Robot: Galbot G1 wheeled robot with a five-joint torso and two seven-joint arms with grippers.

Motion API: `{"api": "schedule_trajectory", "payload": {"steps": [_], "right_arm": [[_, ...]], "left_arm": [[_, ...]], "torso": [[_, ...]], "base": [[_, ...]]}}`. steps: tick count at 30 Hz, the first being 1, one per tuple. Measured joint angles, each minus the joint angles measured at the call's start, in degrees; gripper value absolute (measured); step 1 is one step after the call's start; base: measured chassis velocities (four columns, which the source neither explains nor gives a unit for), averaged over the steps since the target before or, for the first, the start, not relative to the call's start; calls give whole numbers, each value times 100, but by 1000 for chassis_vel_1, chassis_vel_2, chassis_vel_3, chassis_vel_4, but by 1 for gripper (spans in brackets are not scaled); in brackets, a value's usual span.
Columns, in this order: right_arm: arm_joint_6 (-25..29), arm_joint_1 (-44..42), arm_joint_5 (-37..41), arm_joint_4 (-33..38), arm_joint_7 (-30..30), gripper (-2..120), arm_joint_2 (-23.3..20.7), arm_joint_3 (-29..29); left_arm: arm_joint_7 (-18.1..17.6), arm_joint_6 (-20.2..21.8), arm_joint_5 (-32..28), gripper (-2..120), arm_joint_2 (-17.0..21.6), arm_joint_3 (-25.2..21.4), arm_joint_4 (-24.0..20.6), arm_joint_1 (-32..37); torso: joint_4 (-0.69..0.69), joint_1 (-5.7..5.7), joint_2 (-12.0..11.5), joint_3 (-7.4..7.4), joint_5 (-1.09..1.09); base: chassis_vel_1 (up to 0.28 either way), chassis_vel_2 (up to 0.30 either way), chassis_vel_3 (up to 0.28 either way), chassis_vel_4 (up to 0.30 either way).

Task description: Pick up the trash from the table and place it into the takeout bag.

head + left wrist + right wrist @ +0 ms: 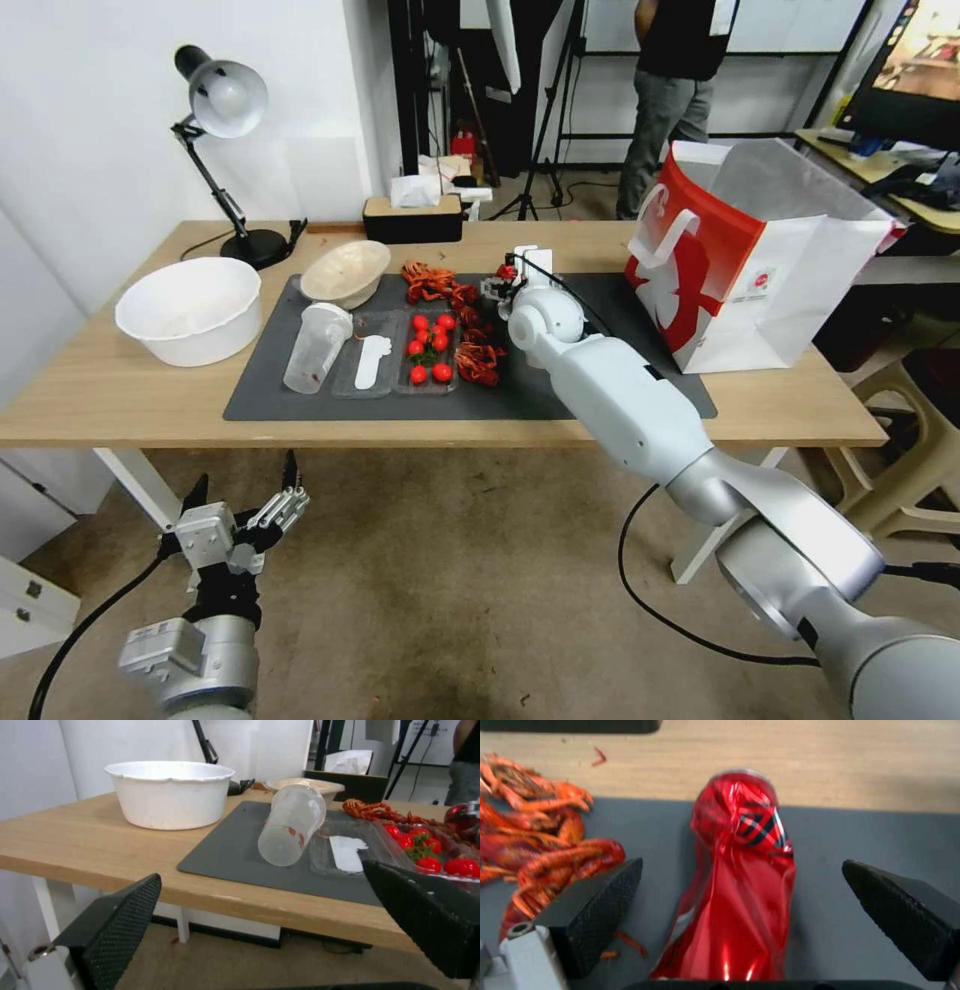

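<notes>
Left hand (245,510): held in front of the tabletop (120,390), a little above its height, fingers spread wide and gripping nothing.

Right hand (740,896): reaching out over the dark mat (560,400), fingers wide apart on either side of the crushed red can (740,870), which is lying between them without either pad touching it. In the head view the can (507,272) is sitting near the mat's far edge, just beside a heap of red crayfish shells (470,330).

Clear plastic cup (315,345): lying tilted on the mat's left part, beside a clear tray holding a flat white piece.

Beige bowl (345,272): leaning at the mat's far left corner.

White basin (190,308): standing on bare wood, left of the mat.

Takeout bag (750,270): standing upright and open at the right end of the tabletop, well apart from the can.
</notes>
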Motion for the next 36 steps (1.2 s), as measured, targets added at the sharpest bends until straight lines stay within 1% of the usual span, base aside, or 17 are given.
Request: {"api": "schedule_trajectory", "payload": {"steps": [7, 10, 12, 13, 15, 17, 18, 19, 21, 22, 23, 24, 29, 32, 33, 35, 36], "right_arm": [[-81, -1, 106, -80, 73, 100, 61, 55], [-85, -18, 130, -75, 107, 96, 59, 62], [-93, -42, 162, -55, 121, 88, 42, 62], [-94, -60, 187, -45, 126, 82, 28, 61], [-96, -67, 204, -42, 128, 80, 24, 59], [-128, -96, 307, -36, 144, 68, -15, 53], [-128, -96, 307, -36, 144, 68, -15, 53], [-136, -100, 330, -37, 144, 65, -28, 53], [-149, -107, 366, -36, 144, 54, -44, 61], [-149, -107, 366, -36, 144, 54, -44, 61], [-147, -114, 368, -36, 143, 49, -47, 71], [-142, -118, 369, -32, 143, 48, -49, 77], [-44, -158, 354, 122, 147, 47, -116, 73], [137, -212, 172, 662, 144, 47, -389, 35], [137, -212, 172, 662, 144, 47, -389, 35], [263, -243, -126, 1244, 127, 47, -736, 26], [315, -250, -319, 1730, 121, 47, -1025, 44]], "left_arm": [[-4, 0, 3, 100, 68, 4, -4, -9], [-5, 0, 10, 100, 57, 14, -38, -3], [-5, -3, 18, 100, 26, 35, -72, 9], [-6, -8, 20, 100, 11, 43, -77, 13], [-6, -9, 18, 100, 5, 44, -77, 13], [-16, -10, -27, 100, -19, 18, -85, -3], [-16, -10, -27, 100, -19, 18, -85, -3], [-20, -10, -34, 100, -18, 11, -88, -3], [-25, -10, -38, 100, -5, 4, -97, 2], [-25, -10, -38, 100, -5, 4, -97, 2], [-26, -11, -38, 100, -3, 4, -104, 4], [-27, -12, -37, 100, -3, 5, -106, 4], [-33, -14, -29, 100, -15, 17, -108, -8], [-37, -20, -28, 100, -10, 12, -132, -5], [-37, -20, -28, 100, -10, 12, -132, -5], [-38, -20, -28, 100, -4, 7, -146, -4], [-39, -20, -28, 100, -2, 7, -159, -3]], "torso": [[0, 0, 1, 0, 0], [0, 0, 1, 0, 0], [0, 0, 1, 0, 1], [0, 0, 1, 0, 1], [0, 0, 1, 0, 1], [0, 0, 1, 0, 1], [0, 0, 1, 0, 1], [0, 0, 1, 0, 1], [-1, 0, 1, 0, 1], [-1, 0, 1, 0, 1], [0, 0, 1, 0, 1], [0, 0, 1, -1, 1], [0, 0, 1, 0, 1], [3, 0, 1, 0, 2], [3, 0, 1, 0, 2], [2, 0, 0, 0, 2], [-1, 0, 1, 0, 2]], "base": [[0, 0, 0, 0], [0, 0, 0, 0], [0, 0, 0, 0], [0, 0, 0, 0], [0, 0, 0, 0], [0, 0, 0, 0], [0, 0, 0, 0], [0, 0, 0, 0], [0, 0, 0, 0], [0, 0, 0, 0], [0, 0, 0, 0], [0, 0, 0, 0], [0, 0, 0, 0], [0, 0, 0, 0], [0, 0, 0, 0], [0, 0, 0, 0], [0, 0, 0, 0]]}}
